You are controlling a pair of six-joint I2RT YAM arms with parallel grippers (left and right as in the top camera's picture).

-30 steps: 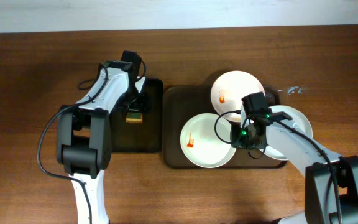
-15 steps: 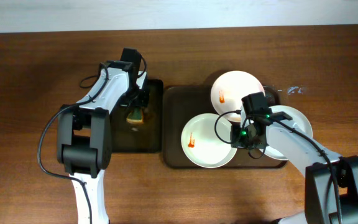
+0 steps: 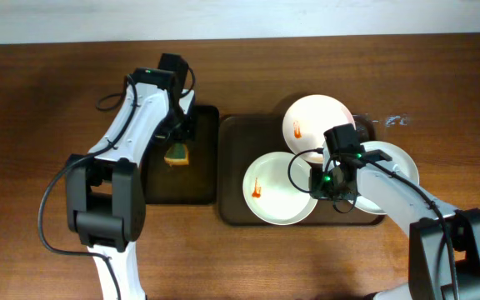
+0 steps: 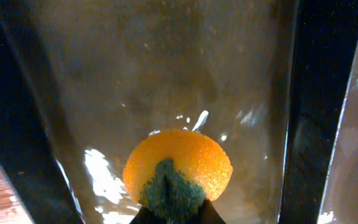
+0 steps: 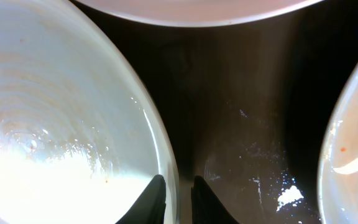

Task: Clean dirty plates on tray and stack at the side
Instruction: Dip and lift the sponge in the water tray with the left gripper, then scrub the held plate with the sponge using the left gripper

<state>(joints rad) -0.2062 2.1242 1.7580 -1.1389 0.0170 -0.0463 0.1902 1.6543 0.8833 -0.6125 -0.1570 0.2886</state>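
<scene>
gripping the sponge [image 4: 179,165] over the black tray [image 3: 198,179], your left end effector [image 4: 169,216] is ready to wipe; your right end effector [image 5: 179,199], pinched narrow, steadies the front left plate [image 5: 61,124] by its rim on the brown tray [image 3: 232,167].

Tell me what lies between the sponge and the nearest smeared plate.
Overhead view: nothing loose. Past the sponge come the black tray's right edge, then the brown tray's rim and a bare strip before the plate.
</scene>
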